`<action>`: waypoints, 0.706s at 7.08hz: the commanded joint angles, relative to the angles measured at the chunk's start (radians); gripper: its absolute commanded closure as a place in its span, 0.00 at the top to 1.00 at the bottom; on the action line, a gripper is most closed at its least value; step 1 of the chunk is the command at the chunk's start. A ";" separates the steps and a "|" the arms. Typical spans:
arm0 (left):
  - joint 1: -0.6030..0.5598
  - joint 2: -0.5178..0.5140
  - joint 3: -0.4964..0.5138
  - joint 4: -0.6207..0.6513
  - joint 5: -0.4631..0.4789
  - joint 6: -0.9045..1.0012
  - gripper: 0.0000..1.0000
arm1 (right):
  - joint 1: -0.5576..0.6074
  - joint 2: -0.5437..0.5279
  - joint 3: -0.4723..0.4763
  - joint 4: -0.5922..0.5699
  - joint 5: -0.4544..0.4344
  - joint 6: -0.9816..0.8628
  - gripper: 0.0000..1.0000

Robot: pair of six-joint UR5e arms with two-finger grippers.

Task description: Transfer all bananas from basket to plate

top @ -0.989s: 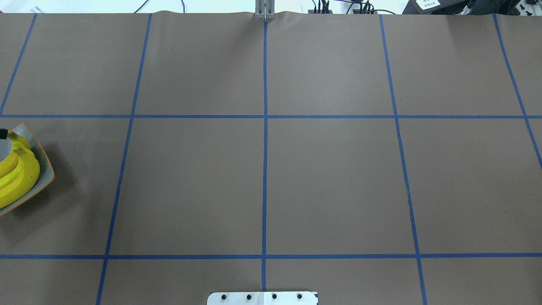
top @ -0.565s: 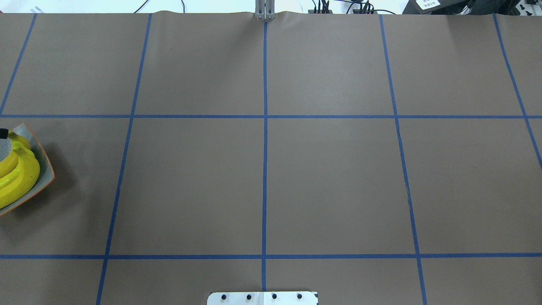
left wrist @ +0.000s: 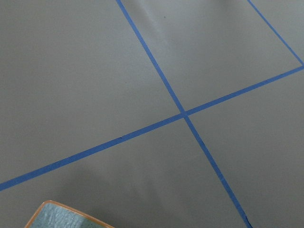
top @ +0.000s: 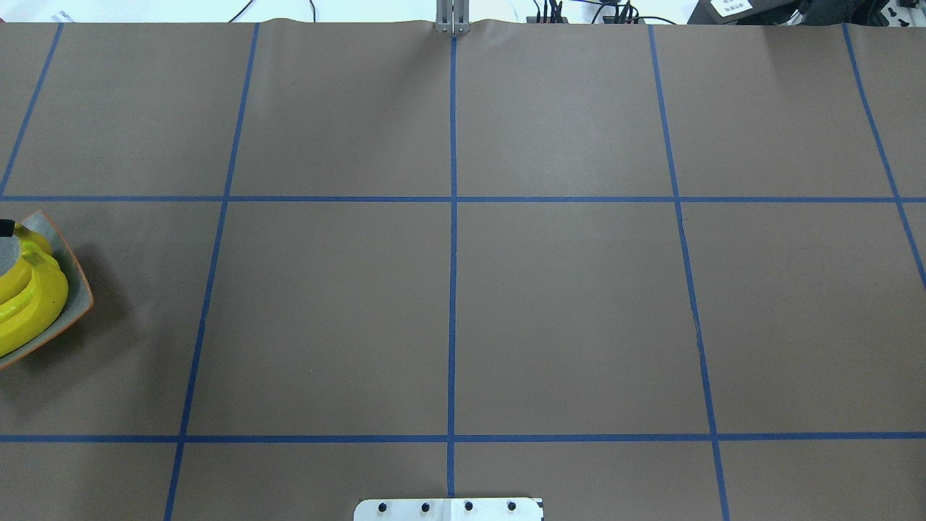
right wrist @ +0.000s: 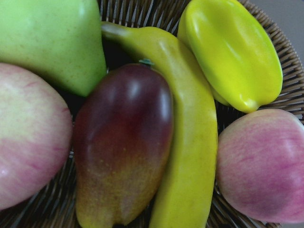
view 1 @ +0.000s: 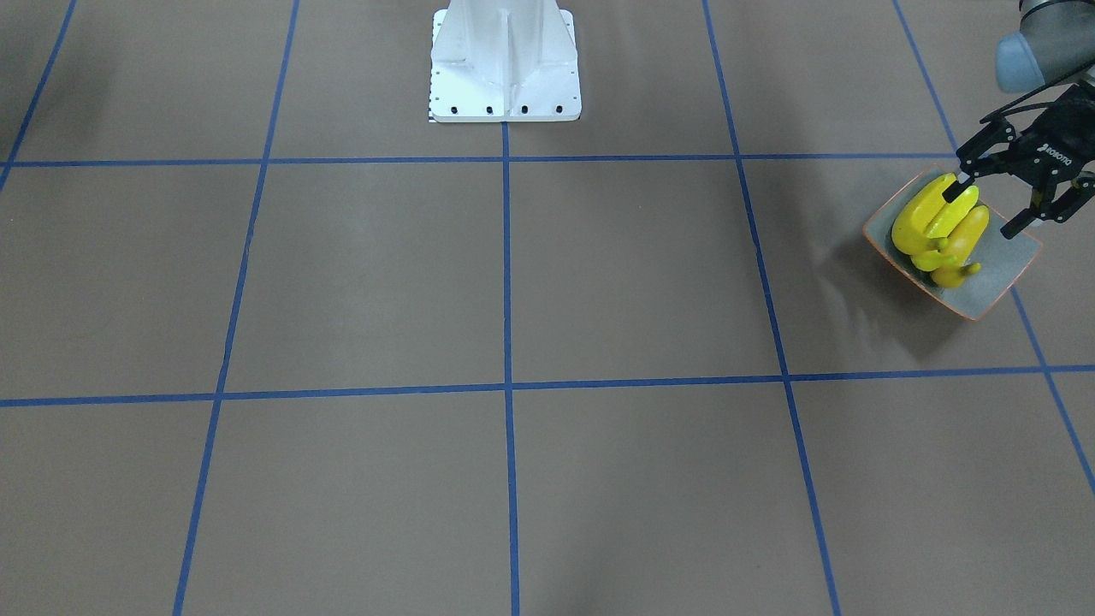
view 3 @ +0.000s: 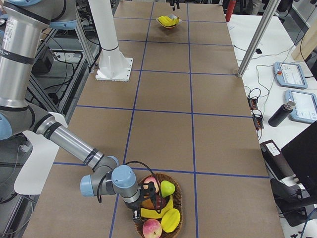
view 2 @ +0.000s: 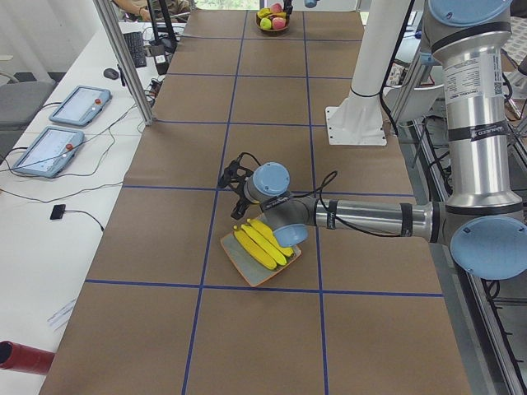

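Front-facing view: the plate (view 1: 992, 275) sits far out on the robot's left with the bananas (view 1: 928, 218) piled on it, three as far as I can count. The left gripper (view 1: 981, 212) hovers well above them, fingers spread apart and holding nothing.
Overhead view: only part of the plate and its yellow pile show at the left border. Neither arm's body nor any basket is in view.
Left side view: the near arm reaches over the plate, where the bananas lie side by side. The basket (view 2: 274, 20) is at the table's far end, well apart.
Right side view: the right gripper (view 3: 152, 197) is down in the basket among the fruit, beside the last banana (view 3: 153, 213). Its fingers are apart.
Left wrist view: one plate corner shows, with the table (left wrist: 95, 71) and its blue tape lines.
Right wrist view: the last banana lies between a mango (right wrist: 123, 142) and a starfruit (right wrist: 232, 52), with a pear (right wrist: 52, 42) by its stem and apples (right wrist: 261, 166) at the sides. No fingers show.
Progress: about three of four look delivered. One banana is left to lift out of tightly packed fruit and carry across.
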 commanded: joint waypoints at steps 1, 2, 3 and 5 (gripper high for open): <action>0.000 0.000 0.000 0.000 0.001 0.000 1.00 | -0.002 0.000 -0.012 0.001 -0.020 -0.026 0.70; 0.000 0.002 0.000 0.000 0.001 0.001 1.00 | -0.004 -0.002 -0.015 0.001 -0.021 -0.028 0.65; 0.000 0.002 0.000 0.000 -0.001 0.001 1.00 | -0.009 -0.002 -0.018 0.001 -0.021 -0.028 0.59; -0.001 0.002 0.000 0.000 -0.001 0.001 1.00 | -0.024 0.001 -0.018 0.002 -0.020 -0.026 0.57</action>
